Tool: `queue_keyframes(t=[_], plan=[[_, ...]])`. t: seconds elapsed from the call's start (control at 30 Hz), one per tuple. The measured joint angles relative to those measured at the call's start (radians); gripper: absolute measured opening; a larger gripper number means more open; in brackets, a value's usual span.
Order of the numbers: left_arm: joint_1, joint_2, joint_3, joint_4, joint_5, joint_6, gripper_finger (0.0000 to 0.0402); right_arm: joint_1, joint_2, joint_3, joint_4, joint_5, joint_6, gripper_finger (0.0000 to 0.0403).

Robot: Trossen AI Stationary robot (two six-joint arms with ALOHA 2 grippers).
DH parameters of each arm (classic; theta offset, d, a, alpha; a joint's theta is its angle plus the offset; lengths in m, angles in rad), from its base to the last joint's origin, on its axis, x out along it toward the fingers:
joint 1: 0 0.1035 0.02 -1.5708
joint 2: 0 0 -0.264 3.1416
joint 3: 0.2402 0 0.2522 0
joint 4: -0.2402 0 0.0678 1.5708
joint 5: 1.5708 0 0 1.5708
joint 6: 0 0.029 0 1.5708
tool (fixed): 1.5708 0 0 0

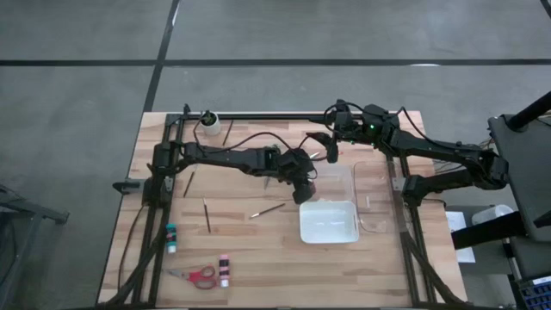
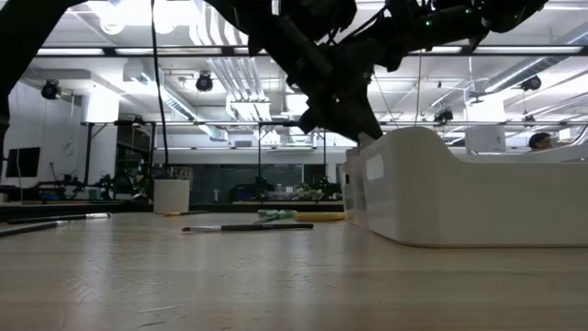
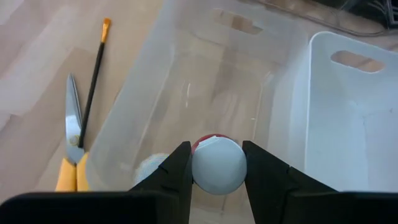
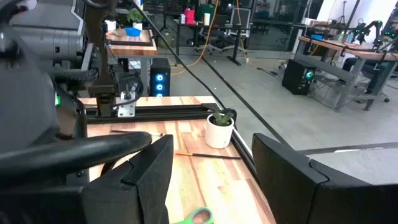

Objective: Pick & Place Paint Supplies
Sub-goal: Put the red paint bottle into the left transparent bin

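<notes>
**Over the clear bin, a red bottle in my left pincer**

Above the clear bin [image 3: 186, 87], my left pincer [image 3: 216, 171] pinches a red paint bottle [image 3: 217, 163] by its pale cap. Only my left wrist view shows this: the round cap fills the gap between the two dark fingers [image 3: 171, 174], with a sliver of red behind it. The same view shows yellow-handled scissors [image 3: 71, 146] and a thin brush [image 3: 93, 78] lying side by side on the counter [image 3: 37, 74] just beside the bin's wall, and the white tray [image 3: 348, 118] on the bin's other side.

From above, my left pincer [image 1: 303, 182] sits at the bin's near-left edge, but the bottle itself is hidden under the arm. That high view adds what the wrist cannot see: another brush [image 1: 207, 214] and a teal bottle [image 1: 171, 237] farther left, then red-handled scissors [image 1: 196, 275] next to another red bottle [image 1: 225, 269] near the front edge, and a white cup [image 1: 209, 121] at the back rail.

The low view shows the tray's tall white wall [image 2: 441, 193] with dark arms above it.

My right pincer [image 4: 211, 168] hangs spread and empty over the back of the counter, green scissor handles [image 4: 196, 216] below it.
</notes>
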Motion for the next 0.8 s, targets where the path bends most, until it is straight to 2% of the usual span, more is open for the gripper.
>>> queue_keyframes(t=[0.17, 0.67, 0.8], plan=[[-0.005, 0.000, 0.035, -0.013, 0.000, 0.018, 0.0110, 0.000, 0.000, 0.000, 0.000, 0.000, 0.000, 0.0217], [-0.031, 0.003, 0.033, -0.158, 0.014, -0.014, 0.0110, 0.000, 0.000, 0.000, 0.000, 0.000, 0.000, 0.0217], [-0.031, 0.002, 0.011, -0.139, 0.011, -0.014, 0.0110, 0.000, 0.000, 0.000, 0.000, 0.000, 0.000, 0.0217]])
